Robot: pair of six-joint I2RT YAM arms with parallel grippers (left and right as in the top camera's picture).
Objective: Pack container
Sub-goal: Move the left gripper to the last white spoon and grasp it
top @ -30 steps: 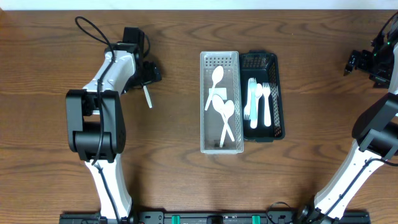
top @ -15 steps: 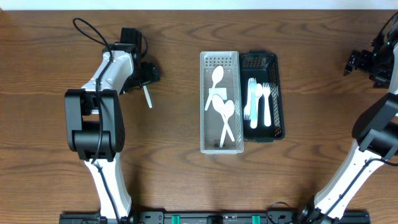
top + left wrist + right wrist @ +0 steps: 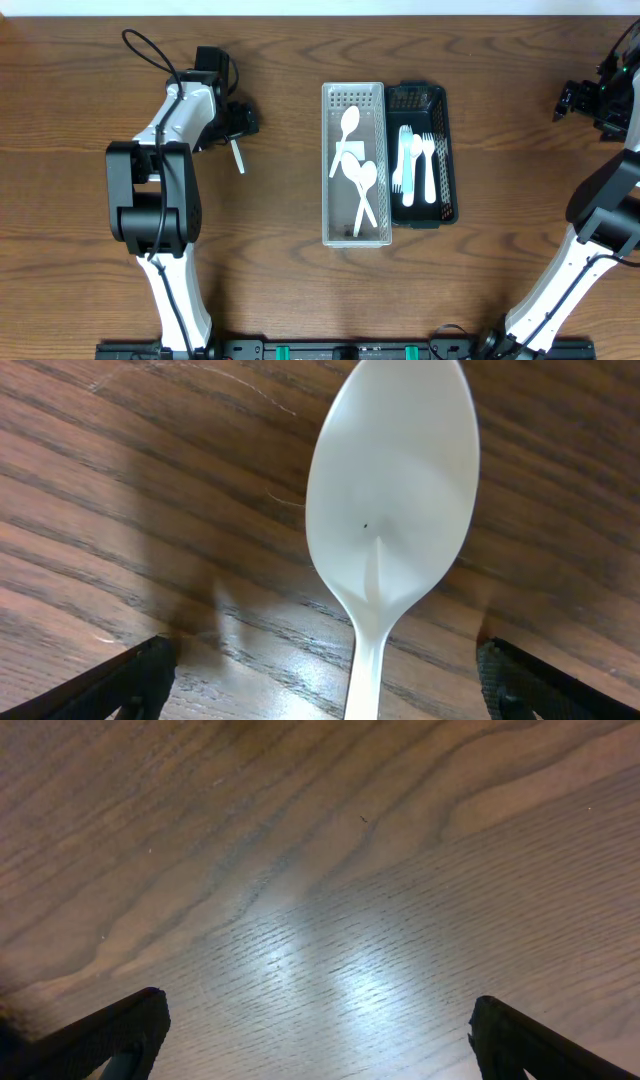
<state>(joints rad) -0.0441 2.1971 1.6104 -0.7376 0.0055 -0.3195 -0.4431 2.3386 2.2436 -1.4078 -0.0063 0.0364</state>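
A white plastic spoon (image 3: 392,490) lies flat on the wooden table, bowl up and away from the camera in the left wrist view. My left gripper (image 3: 320,685) hovers open just above it, its handle running between the two dark fingertips (image 3: 140,675). From overhead only the spoon's handle (image 3: 237,156) pokes out below the left gripper (image 3: 238,122). A clear container (image 3: 354,92) at the centre holds several white spoons (image 3: 349,122). A black basket (image 3: 417,97) beside it holds white forks (image 3: 415,165). Far right, my right gripper (image 3: 572,100) stands open over bare wood (image 3: 320,1030).
The two containers sit side by side, touching, in the middle of the table. The left arm's black cable (image 3: 150,55) loops above its wrist. The table's back edge (image 3: 320,14) runs along the top.
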